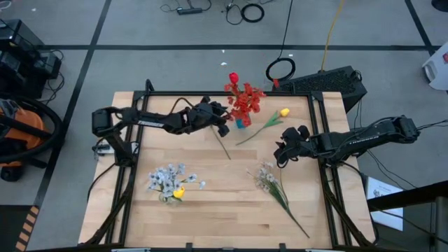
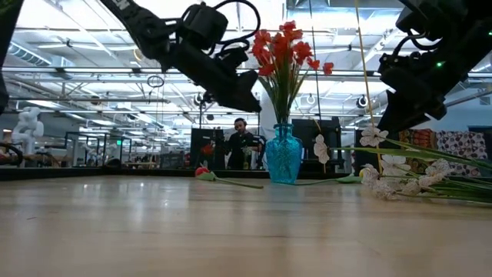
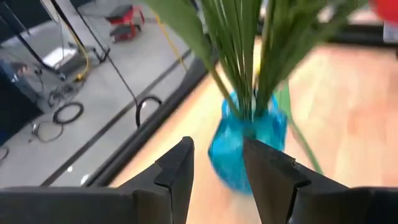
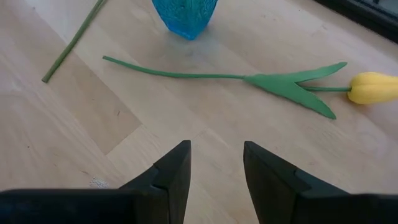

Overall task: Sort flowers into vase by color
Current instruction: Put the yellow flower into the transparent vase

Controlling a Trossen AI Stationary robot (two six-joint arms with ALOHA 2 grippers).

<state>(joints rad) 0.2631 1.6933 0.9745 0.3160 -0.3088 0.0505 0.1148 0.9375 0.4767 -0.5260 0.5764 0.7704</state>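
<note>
Your next likely pick, the yellow tulip-like bud on a thin green stem with a forked leaf [image 4: 298, 81], lies flat on the pale wooden table [image 1: 210, 210] just right of the small teal-blue patterned glass vase [image 2: 284, 156], which stands at the far middle and already carries the bunch of red flowers [image 1: 243, 99]. Judge the flower light and springy: the bud is probably soft, the stem thin and likely to roll or flex, so take it on the bare stem between leaf and cut end, not at the head. The vase looks small and top-heavy with its load; a sideways nudge could tip it. The left gripper [image 3: 217, 177] hovers just left of the vase, fingers spread with nothing between them. The right gripper [image 4: 216, 180] hangs over the table near the yellow flower, fingers likewise parted and empty. Only the high view shows the whole spread: a pale light-blue blossom cluster with a yellow bud [image 1: 170, 182] at near left, where the clear vase is too faint to make out, and a loose pale blossom spray on a long stem [image 1: 274, 187] at near right. The low view alone shows a red bud [image 2: 201, 172] lying left of the vase, and the grippers clear of the tabletop.
</note>
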